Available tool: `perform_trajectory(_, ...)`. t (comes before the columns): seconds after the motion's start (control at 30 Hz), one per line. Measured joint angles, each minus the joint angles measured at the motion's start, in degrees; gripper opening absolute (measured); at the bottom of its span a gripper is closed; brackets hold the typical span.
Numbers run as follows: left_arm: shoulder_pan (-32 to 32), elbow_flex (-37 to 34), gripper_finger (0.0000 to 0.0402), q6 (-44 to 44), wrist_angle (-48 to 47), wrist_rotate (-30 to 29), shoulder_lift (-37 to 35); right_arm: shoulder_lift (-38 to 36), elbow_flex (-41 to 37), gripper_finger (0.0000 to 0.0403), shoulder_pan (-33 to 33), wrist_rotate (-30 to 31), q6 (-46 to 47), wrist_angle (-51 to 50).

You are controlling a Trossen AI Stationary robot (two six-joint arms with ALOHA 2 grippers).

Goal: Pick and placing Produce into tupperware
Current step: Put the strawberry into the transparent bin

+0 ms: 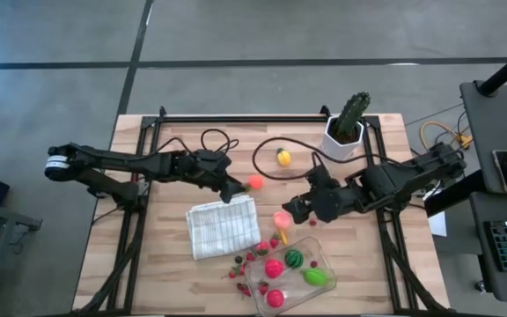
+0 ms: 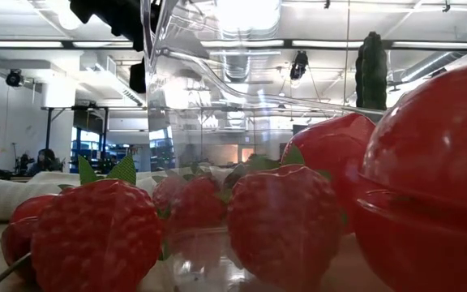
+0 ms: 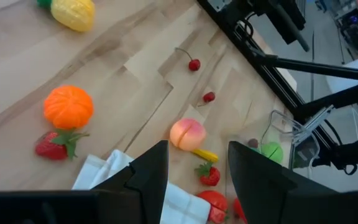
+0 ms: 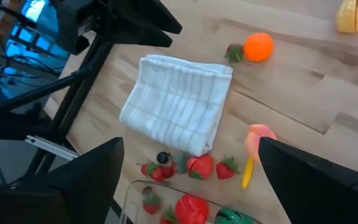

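High view: wooden bench (image 1: 174, 264) with both arms reaching in toward the middle. Left gripper (image 1: 232, 192) sits over the top corner of the folded white cloth (image 1: 223, 227), just beside the orange toy fruit (image 1: 256, 182). Left wrist view shows its jaws part-spread with nothing between them, cloth edge (image 3: 104, 174) right under the tips.

Right gripper (image 1: 294, 210) hangs high over the bench near the peach (image 1: 282, 218), jaws spread wide and empty; right wrist view has the peach (image 4: 260, 138) between the two fingers, lying on the bench with a thin yellow piece (image 4: 248, 172) beside it.

Clear tupperware (image 1: 320, 255) is at the near middle of the bench, set at an angle, right of the cloth. Inside it: two pink fruits (image 1: 274, 268), a small watermelon-like green piece (image 1: 295, 259), a bright green piece (image 1: 317, 276). A scatter of small red berries and strawberries (image 1: 246, 261) lies on the bench between cloth and container. A yellow fruit (image 1: 282, 158) is further back, near the cactus in a white pot (image 1: 348, 128) at the far right corner.

Left wrist view also picks up a strawberry (image 3: 55, 145) touching the orange (image 3: 68, 106), plus two loose cherries (image 3: 194, 64).

Low view is filled by strawberries (image 2: 96, 235) close up, container wall (image 2: 217, 81) behind.
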Motion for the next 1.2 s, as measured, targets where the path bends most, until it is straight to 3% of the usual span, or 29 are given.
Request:
perform_trajectory(0.73, 0.2, -0.25, 0.0152, 0.76, -1.34, -1.2, 0.68, -0.02, 0.0, 0.0364, -0.52, 1.46, 0.43, 0.24)
perform_trajectory(0.97, 0.24, -0.54, 0.0152, 3.49, -7.39, -1.05, 5.07, -0.02, -0.02, 0.0364, -0.52, 1.06, 0.43, 0.33)
perform_trajectory(1.2, 0.22, -0.55, 0.0152, 3.1, -7.45, 3.47, 9.74, -0.02, -0.02, 0.0364, -0.52, 0.98, 0.35, 0.33)
